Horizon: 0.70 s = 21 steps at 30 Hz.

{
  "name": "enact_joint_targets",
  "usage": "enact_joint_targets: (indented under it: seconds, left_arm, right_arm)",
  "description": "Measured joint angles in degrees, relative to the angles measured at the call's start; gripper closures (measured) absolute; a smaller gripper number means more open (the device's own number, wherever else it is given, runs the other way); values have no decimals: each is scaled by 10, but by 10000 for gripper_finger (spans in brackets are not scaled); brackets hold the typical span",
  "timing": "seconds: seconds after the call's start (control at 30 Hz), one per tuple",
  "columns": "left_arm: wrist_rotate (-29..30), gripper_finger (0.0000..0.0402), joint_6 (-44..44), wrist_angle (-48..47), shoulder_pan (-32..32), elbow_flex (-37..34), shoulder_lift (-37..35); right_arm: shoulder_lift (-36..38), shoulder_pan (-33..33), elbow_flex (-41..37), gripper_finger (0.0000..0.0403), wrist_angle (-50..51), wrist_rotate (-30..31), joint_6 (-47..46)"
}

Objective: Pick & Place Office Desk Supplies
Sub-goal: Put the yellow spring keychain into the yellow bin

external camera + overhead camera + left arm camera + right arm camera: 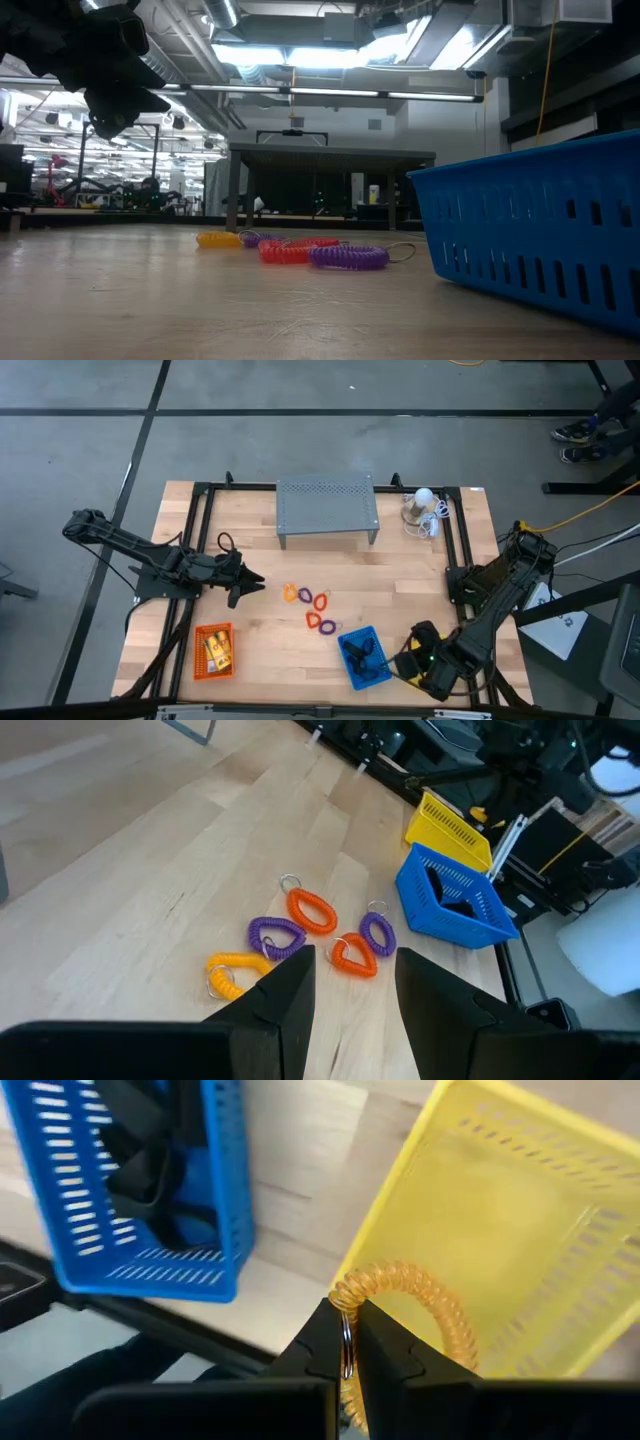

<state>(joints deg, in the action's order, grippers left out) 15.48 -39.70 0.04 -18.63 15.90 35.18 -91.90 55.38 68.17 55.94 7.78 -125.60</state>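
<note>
- Nearest the lens: right gripper (345, 1342), fingers pinched on the metal ring of a yellow coil loop (410, 1295), poised over the yellow basket (520, 1230), just beside the blue basket (130, 1180) with black clips.
- Thin hold on the ring only; could slip or swing, dropping the loop onto the rim or outside.
- Springy coil may snag a fingertip on release.
- Left gripper (350, 990), fingers apart and empty, raised to the left of the clustered loops (300, 935) mid-table.
- Touching purple and orange coils might tangle, lifting two at once.
- Orange basket (213, 651) with packets near the left front edge.
</note>
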Motion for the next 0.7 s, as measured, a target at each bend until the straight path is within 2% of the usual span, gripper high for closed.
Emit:
enact_joint_targets:
  seconds: [0.13, 0.27, 0.53, 0.7]
  left_arm:
    - [1, 268, -8, -3, 0, 0, 0]
    - [2, 268, -27, -9, 0, 0, 0]
    - [3, 268, -62, -24, 0, 0, 0]
    - [3, 268, -77, -35, 0, 0, 0]
  right_arm:
    - [0, 23, -33, 390, 4, -29, 0]
    - [0, 35, -78, 390, -34, -28, 0]
    - [1, 37, -165, 390, -191, 16, 3]
    - [1, 38, -190, 389, -204, 16, 4]
